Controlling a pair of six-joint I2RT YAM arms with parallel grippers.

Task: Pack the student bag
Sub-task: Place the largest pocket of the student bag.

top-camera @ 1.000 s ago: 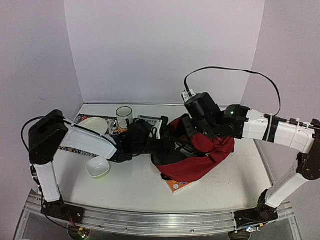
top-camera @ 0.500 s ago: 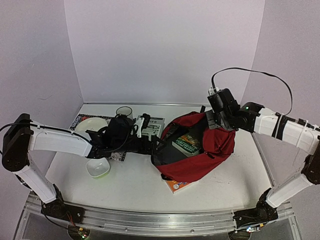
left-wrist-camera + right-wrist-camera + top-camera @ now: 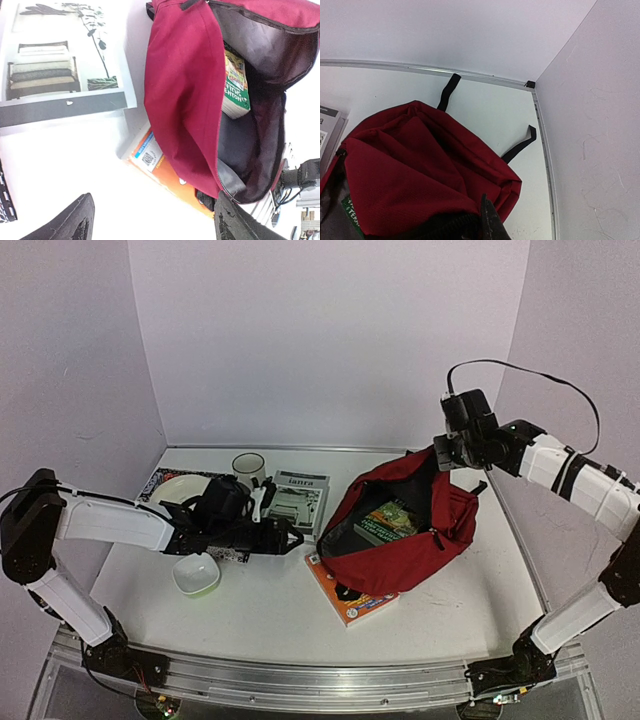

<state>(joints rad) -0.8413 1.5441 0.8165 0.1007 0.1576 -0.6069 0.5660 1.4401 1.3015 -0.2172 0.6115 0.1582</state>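
The student bag (image 3: pixel 420 530) is a dark red backpack lying open at centre right, with a green book (image 3: pixel 385 523) inside. My right gripper (image 3: pixel 452 455) is shut on the bag's upper rim and holds the mouth open; in the right wrist view one finger (image 3: pixel 490 220) presses the black zipper edge of the bag (image 3: pixel 420 170). My left gripper (image 3: pixel 287 537) is open and empty, low over the table left of the bag. In the left wrist view its fingertips (image 3: pixel 70 225) frame bare table, facing the bag (image 3: pixel 185 90) and the green book (image 3: pixel 235 85).
An orange book (image 3: pixel 345 598) lies partly under the bag's front, also in the left wrist view (image 3: pixel 160 167). A magazine (image 3: pixel 300 498), a mug (image 3: pixel 248 468), a plate (image 3: pixel 178 488) and a white bowl (image 3: pixel 196 575) sit at the left. Two black straps (image 3: pixel 519 146) trail behind the bag.
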